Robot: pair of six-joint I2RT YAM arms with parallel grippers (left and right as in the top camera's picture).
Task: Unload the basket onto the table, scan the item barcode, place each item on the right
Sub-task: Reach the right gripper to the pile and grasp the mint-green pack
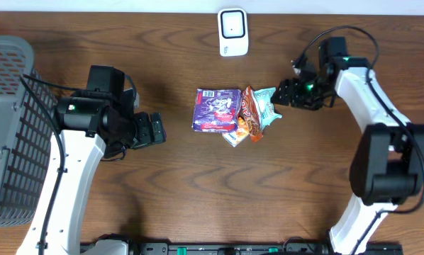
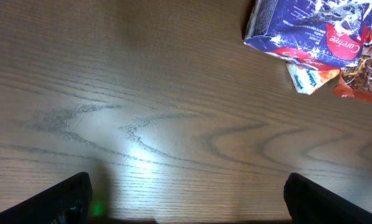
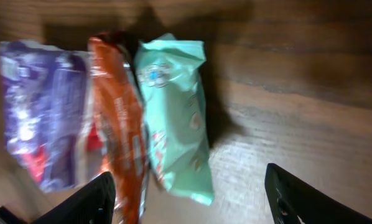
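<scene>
My left end effector (image 1: 157, 131) hangs wide and empty over the counter (image 1: 198, 191), left of the pile. The packets lie mid-counter, overlapping: purple packet (image 1: 215, 110), orange packet (image 1: 247, 113), mint packet (image 1: 266, 106). My right end effector (image 1: 283, 92) sits just right of the mint packet, fingers apart, gripping nothing. The white scanner (image 1: 233, 32) stands at the far edge.

A grey basket (image 1: 10, 64) with a mesh wall stands at the far left of the dark brown wooden tabletop (image 1: 219, 191), partly cut by the picture edge.
</scene>
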